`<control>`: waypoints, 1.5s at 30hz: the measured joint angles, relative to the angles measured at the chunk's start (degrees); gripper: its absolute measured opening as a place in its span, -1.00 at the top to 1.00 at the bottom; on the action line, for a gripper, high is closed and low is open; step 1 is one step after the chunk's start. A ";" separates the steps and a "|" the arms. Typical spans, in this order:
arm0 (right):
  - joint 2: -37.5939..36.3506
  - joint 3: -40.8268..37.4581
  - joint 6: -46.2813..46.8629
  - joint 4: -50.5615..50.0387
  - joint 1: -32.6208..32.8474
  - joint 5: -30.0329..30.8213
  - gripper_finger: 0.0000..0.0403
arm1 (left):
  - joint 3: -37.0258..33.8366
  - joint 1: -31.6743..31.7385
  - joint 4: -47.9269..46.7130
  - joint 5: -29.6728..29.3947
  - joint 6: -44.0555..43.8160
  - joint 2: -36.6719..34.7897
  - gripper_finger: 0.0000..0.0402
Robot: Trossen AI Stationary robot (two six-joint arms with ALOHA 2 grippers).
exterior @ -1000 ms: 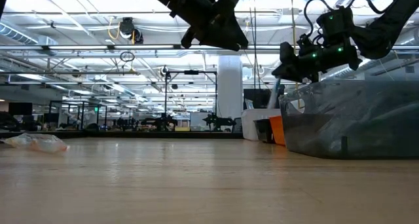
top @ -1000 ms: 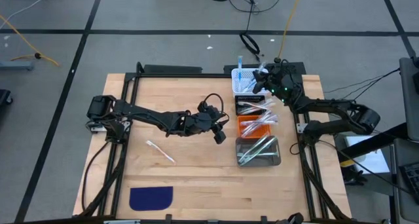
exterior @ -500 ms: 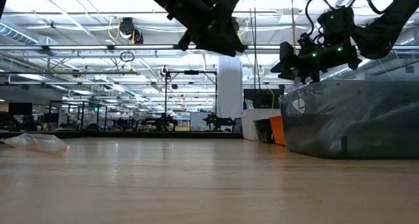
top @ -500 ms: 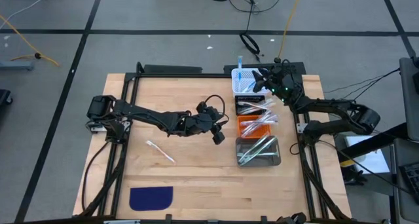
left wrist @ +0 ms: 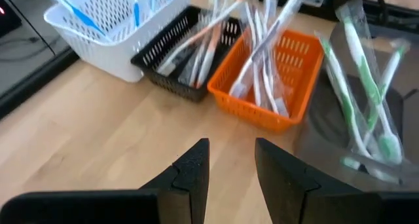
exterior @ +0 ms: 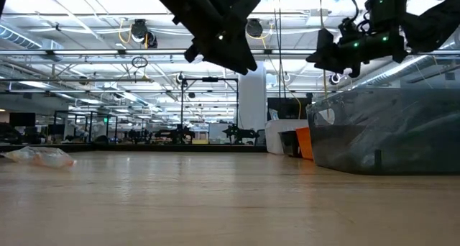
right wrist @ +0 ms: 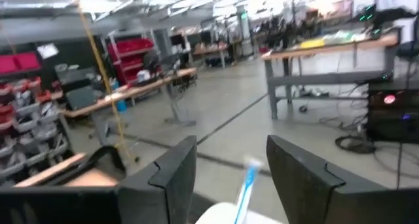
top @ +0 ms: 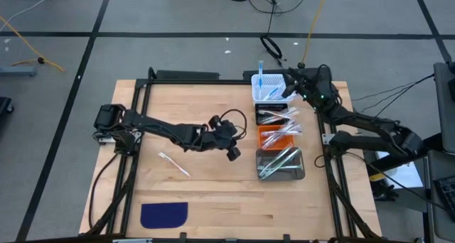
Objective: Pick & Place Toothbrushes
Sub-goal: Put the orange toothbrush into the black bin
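Note:
A lone white toothbrush (top: 173, 165) lies flat on the wooden table, left of the bins. More toothbrushes fill a row of bins on the right: a white basket (top: 265, 94) with blue ones, a black basket (top: 274, 116), an orange basket (top: 278, 137) and a clear bin (top: 280, 164) with green ones. My left gripper (top: 232, 152) (left wrist: 229, 165) hangs open above the table, just left of the orange basket, with nothing between its fingers. My right gripper (top: 288, 87) (right wrist: 237, 165) is open and raised over the white basket's right side, clear of a blue toothbrush (right wrist: 245, 185).
A dark blue cloth patch (top: 163, 214) lies flat near the table's front left corner. Bare wood spreads between the lone toothbrush and the bins. A dark metal frame (top: 334, 172) runs along the table's edges.
My right gripper has risen and drawn back from the white basket toward the table's far right. My left gripper has tipped further down and edged slightly left, away from the bins. The toothbrush at my right gripper has gone down into the white basket; the others have kept their places.

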 joint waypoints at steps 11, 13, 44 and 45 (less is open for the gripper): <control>-5.35 0.00 0.14 -8.61 6.20 -14.15 0.13 | 0.00 -5.28 -24.58 3.94 -12.75 0.00 0.38; -5.60 0.00 0.14 -8.58 7.53 -16.33 0.14 | 0.00 -6.43 -31.54 6.00 -12.08 0.00 0.38; -6.00 0.00 0.08 -8.59 16.73 -16.43 0.16 | -10.25 -13.63 -56.29 26.07 6.97 -0.01 0.38; -6.01 0.00 0.08 -8.59 16.73 -16.42 0.16 | -10.25 -13.63 -56.81 26.32 6.98 -0.02 0.38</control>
